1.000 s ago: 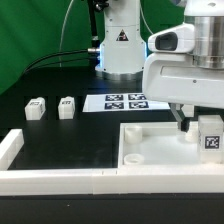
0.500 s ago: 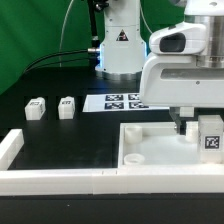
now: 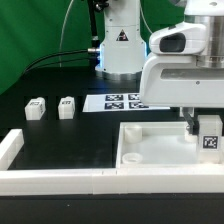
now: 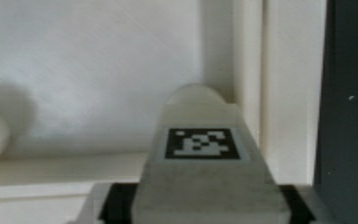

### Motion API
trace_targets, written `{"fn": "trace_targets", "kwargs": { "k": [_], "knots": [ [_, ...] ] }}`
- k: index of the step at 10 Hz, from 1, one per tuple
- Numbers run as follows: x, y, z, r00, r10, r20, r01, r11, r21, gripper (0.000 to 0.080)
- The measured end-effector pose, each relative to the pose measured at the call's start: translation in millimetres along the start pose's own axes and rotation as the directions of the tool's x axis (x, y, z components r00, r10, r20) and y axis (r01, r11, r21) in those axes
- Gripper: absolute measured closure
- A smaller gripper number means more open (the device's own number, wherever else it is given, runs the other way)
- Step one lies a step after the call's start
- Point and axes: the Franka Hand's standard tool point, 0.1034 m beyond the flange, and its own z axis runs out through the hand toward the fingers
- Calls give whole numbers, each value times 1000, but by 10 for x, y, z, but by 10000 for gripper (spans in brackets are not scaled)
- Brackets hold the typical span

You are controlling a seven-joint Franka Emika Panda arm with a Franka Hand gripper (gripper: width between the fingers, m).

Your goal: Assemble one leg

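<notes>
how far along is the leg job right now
Done: one leg is picked up and brought over the white tray part. In hand: the gripper holds that leg at the tray's corner on the exterior view's right; whether it is seated cannot be told. Left: two spare legs lie untouched on the table.

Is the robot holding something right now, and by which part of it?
Yes: a leg, gripped at one end by the fingers, its tagged side showing, over the tray.

- Large white square plastic tray [image 3: 150, 140] with corner holes, on the black table [image 3: 60, 140].
- Flat white marker board [image 3: 125, 102], behind the tray.
- Green backdrop [image 3: 30, 30].
</notes>
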Motion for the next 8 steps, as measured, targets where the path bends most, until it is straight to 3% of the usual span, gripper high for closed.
{"fn": "trace_targets", "kwargs": {
  "k": [3, 5, 8],
  "knots": [
    [1, 16, 4, 998, 62, 2, -62, 998, 1, 506],
    [-3, 38, 8, 978, 207, 5, -207, 978, 0, 506],
    [-12, 157, 5, 913, 408, 3, -408, 913, -23, 502]
  ]
}}
